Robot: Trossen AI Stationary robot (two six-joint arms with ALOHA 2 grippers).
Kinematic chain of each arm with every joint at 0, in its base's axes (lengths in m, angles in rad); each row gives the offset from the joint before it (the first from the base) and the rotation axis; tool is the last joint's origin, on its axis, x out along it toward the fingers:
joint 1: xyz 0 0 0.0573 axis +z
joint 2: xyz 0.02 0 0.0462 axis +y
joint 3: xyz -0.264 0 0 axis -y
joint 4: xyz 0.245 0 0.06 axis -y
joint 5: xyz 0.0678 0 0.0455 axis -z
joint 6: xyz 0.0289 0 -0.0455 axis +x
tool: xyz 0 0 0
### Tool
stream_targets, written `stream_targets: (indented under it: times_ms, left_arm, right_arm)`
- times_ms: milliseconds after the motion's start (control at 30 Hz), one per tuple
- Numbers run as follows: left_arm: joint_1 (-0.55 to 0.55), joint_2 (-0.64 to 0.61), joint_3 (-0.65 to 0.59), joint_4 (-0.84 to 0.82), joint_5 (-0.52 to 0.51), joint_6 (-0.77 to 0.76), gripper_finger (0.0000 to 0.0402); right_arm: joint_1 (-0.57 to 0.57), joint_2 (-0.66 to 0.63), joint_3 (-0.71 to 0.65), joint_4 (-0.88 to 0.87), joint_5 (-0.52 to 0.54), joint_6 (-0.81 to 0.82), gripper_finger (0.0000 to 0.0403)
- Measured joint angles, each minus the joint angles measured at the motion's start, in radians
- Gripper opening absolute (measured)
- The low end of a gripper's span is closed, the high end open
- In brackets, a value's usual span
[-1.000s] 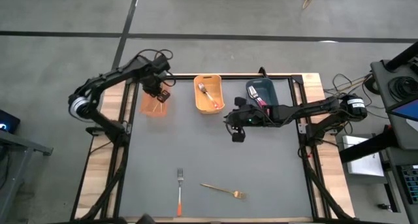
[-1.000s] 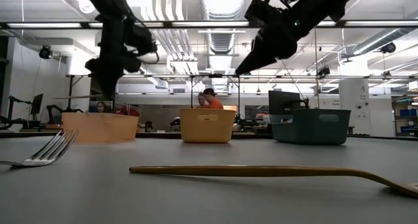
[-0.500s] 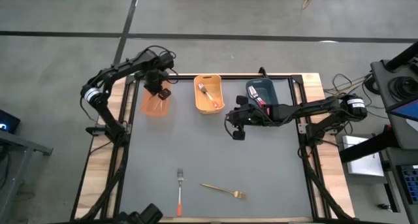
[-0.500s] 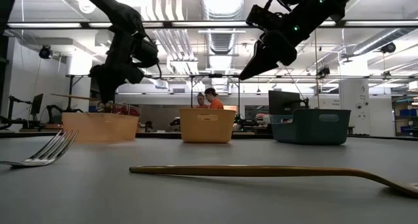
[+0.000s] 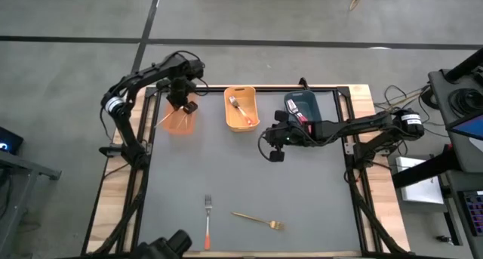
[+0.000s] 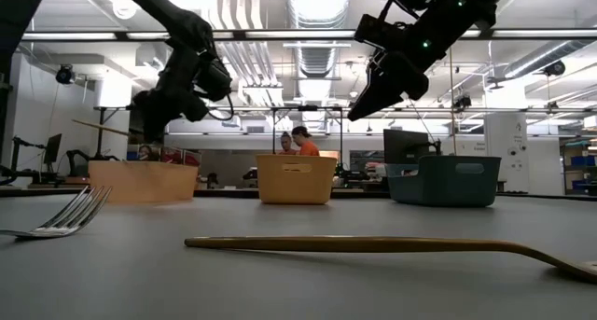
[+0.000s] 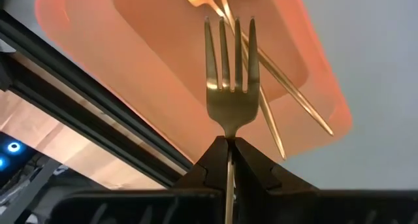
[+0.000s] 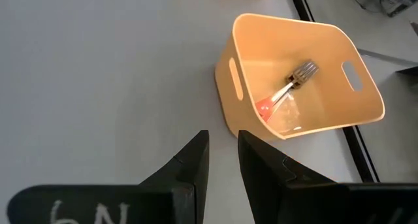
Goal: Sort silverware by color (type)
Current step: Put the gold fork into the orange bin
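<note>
My left gripper (image 5: 183, 103) hangs over the pink-orange bin (image 5: 179, 121) at the far left, shut on a gold fork (image 7: 228, 74). More gold forks (image 7: 281, 87) lie in that bin. My right gripper (image 5: 273, 151) hovers above the mat near the yellow bin (image 5: 241, 110), fingers a narrow gap apart and holding nothing. An orange-handled fork (image 8: 284, 93) lies in the yellow bin. Red-pink handles show in the dark blue bin (image 5: 303, 106). An orange-handled fork (image 5: 207, 223) and a gold fork (image 5: 258, 220) lie flat on the mat near the front edge. My left gripper pinches the gold fork between its two fingers at the neck just below the tines (image 7: 228, 134). The tines stick out past the fingertips, over the bin. The fork is lifted clear, and its handle (image 6: 101, 130) runs out sideways, slightly tilted.
The three bins stand in a row along the far edge of the grey mat (image 5: 241, 176). Black frame rails and wooden strips run along the left and right sides. In the low view the gold fork (image 6: 373, 245) and the other fork's tines (image 6: 65, 217) lie close to the camera.
My left gripper has stayed over the pink-orange bin while its arm swung toward the far edge. It has turned, so the gold fork's handle now slants instead of lying level. My right gripper has stayed at about the same height.
</note>
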State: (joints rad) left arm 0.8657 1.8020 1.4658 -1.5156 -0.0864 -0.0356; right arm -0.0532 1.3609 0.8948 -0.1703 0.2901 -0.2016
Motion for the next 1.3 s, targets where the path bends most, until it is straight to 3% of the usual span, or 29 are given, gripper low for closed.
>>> stream_targets:
  times_ms: [733, 1300]
  left_arm:
    - [0.023, 0.206, 0.111, -0.031, -0.004, 0.028, 0.0000]
    - [0.052, 0.208, 0.114, 0.004, -0.008, 0.016, 0.0000]
  right_arm:
    - [0.000, 0.000, 0.000, -0.001, 0.000, -0.008, 0.0073]
    - [0.000, 0.000, 0.000, -0.004, 0.003, -0.017, 0.0073]
